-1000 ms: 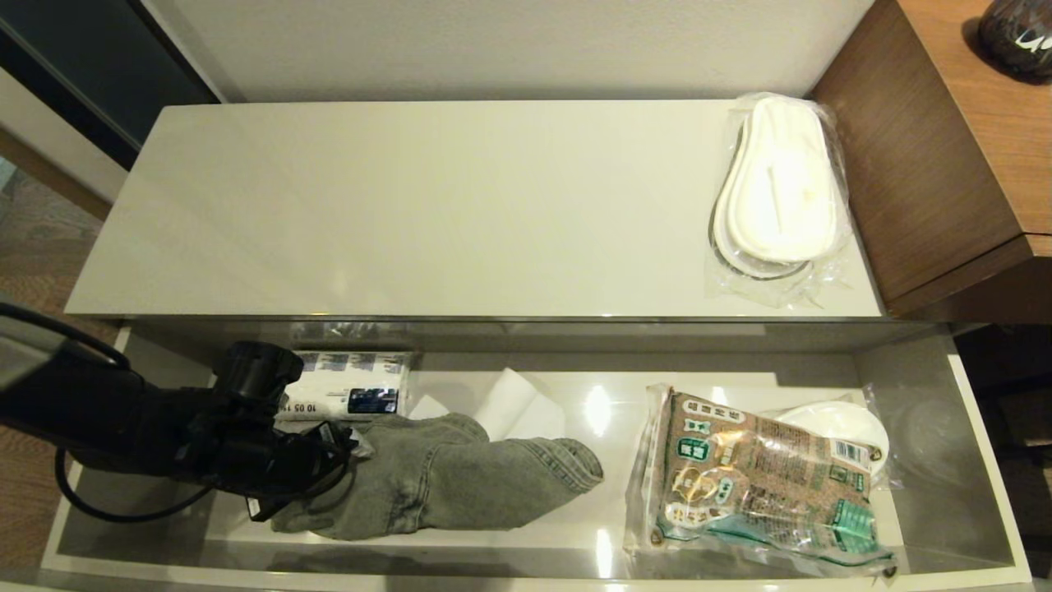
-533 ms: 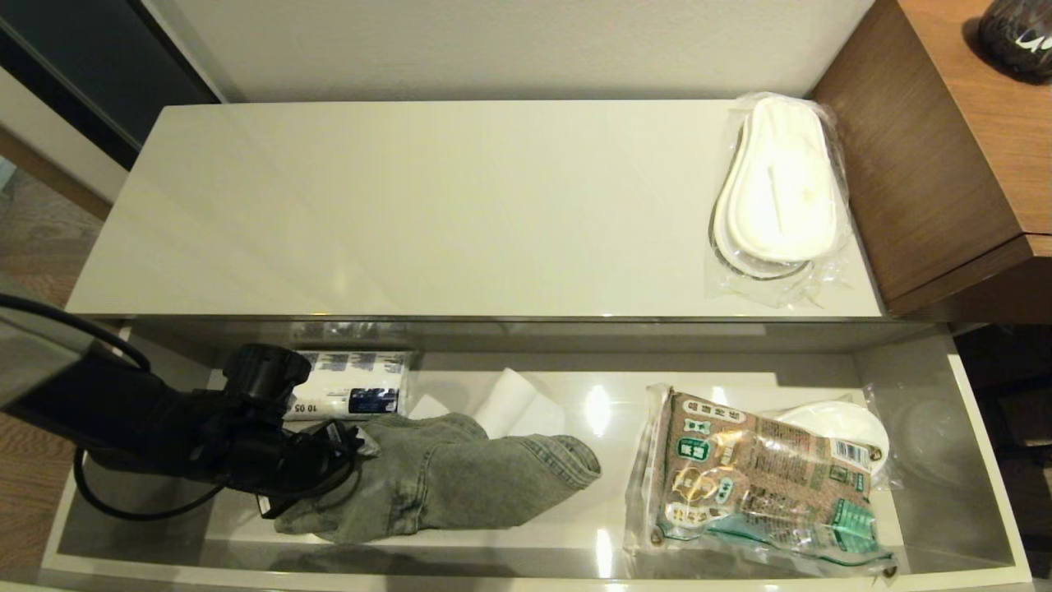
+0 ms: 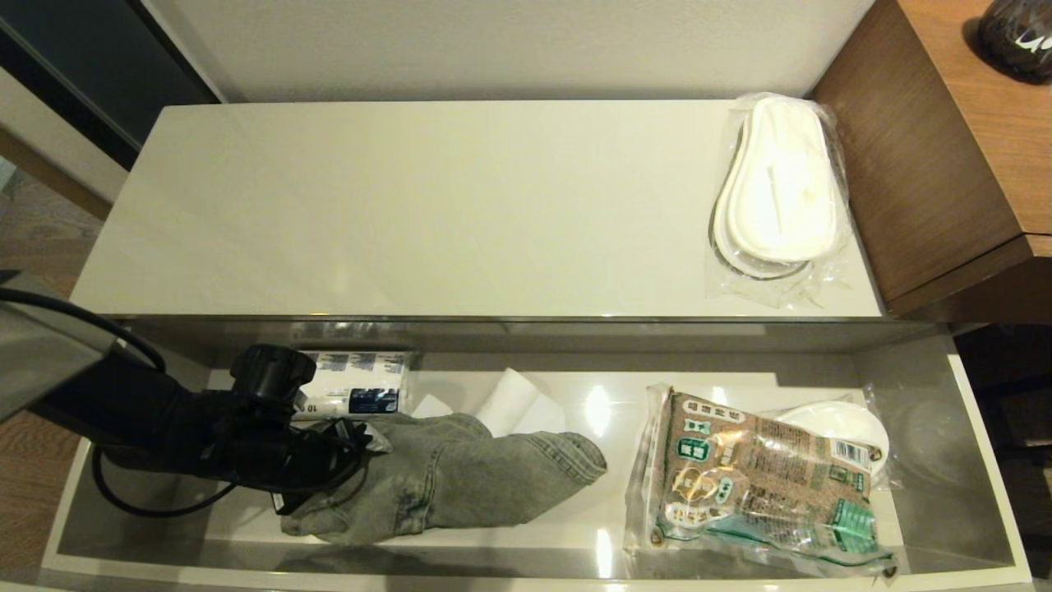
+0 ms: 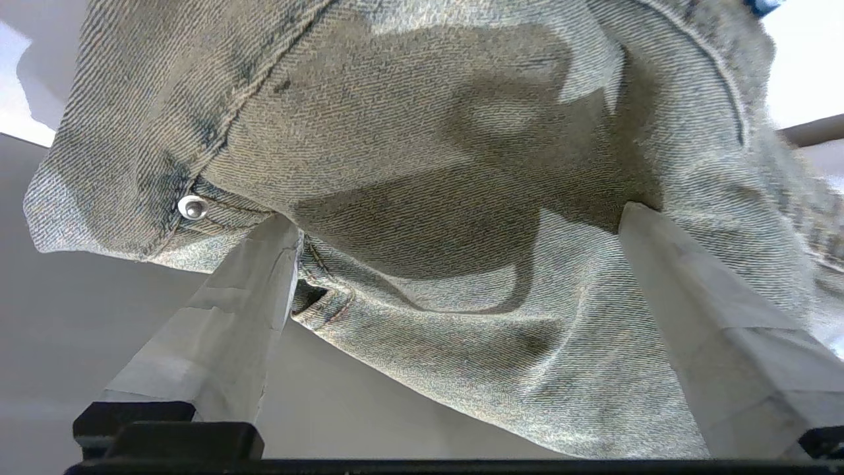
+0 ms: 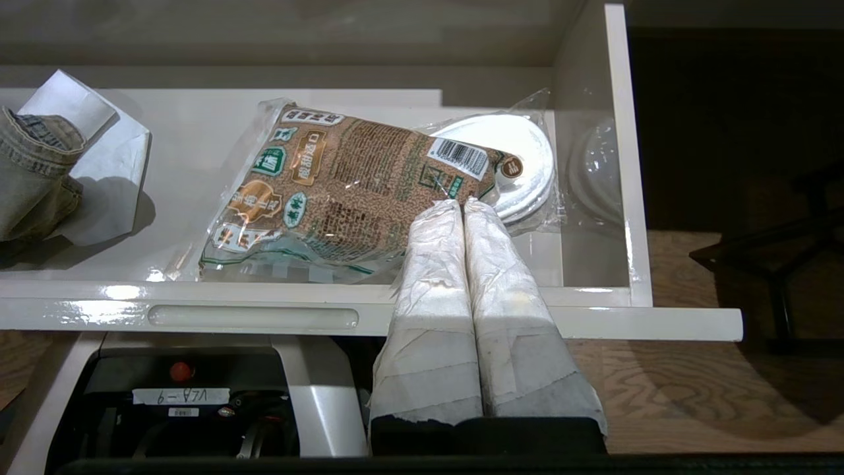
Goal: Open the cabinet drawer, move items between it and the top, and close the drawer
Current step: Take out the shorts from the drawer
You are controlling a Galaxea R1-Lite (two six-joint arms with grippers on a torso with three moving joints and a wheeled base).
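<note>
The cabinet drawer [image 3: 982,460] stands pulled out below the top [image 3: 427,205]. Crumpled grey-blue jeans [image 3: 477,485] lie in its left half. My left gripper [image 3: 366,440] is down in the drawer at the jeans' left end, open. In the left wrist view its fingers [image 4: 224,316] stand wide apart, with denim [image 4: 428,119] bulging between and over the tips. The clear-wrapped white slippers [image 3: 777,189] rest at the right end of the top. My right gripper [image 5: 463,203] is shut on nothing, parked before the drawer front [image 5: 659,323].
A brown-and-green printed packet [image 3: 756,485] lies in the drawer's right half, partly over wrapped white plates [image 3: 842,419]. A white paper roll [image 3: 349,386] and folded white paper [image 3: 518,407] sit behind the jeans. A brown wooden unit [image 3: 929,164] adjoins the top on the right.
My left arm has pushed a little to the right, further against the jeans. The jeans have barely shifted. The right gripper has stayed still.
</note>
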